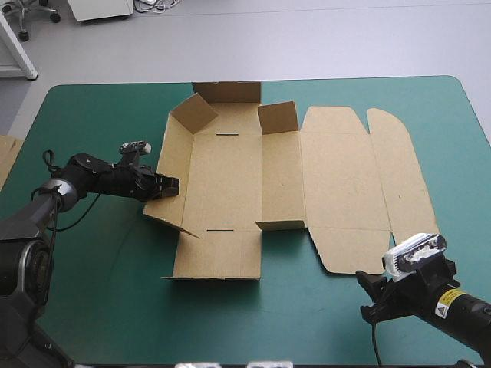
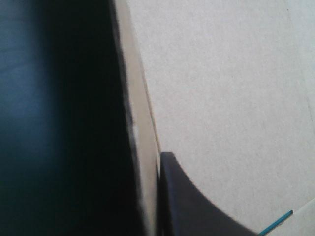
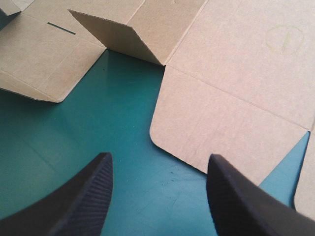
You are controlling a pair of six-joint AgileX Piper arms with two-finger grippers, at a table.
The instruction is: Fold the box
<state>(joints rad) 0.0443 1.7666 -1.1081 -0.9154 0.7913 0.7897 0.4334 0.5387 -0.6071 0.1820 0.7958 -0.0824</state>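
High view: the box [image 1: 222, 192] lies mid-table with its left wall raised, and the left gripper [image 1: 170, 185] is clamped on that wall. The right gripper [image 1: 367, 295] hangs over the teal-green cover [image 1: 100, 261] by the near edge. Spare board [image 1: 6, 161] lies at the left edge.
Left wrist view: fingers [image 2: 197, 206] pinch the box.
Right wrist view: fingers [image 3: 83, 196] spread, the box just ahead.

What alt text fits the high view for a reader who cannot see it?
A brown box, mostly flat with its left wall and some flaps raised, lies on a teal-green table. The left gripper pinches that wall; the right gripper is open, off the board, by the near edge.
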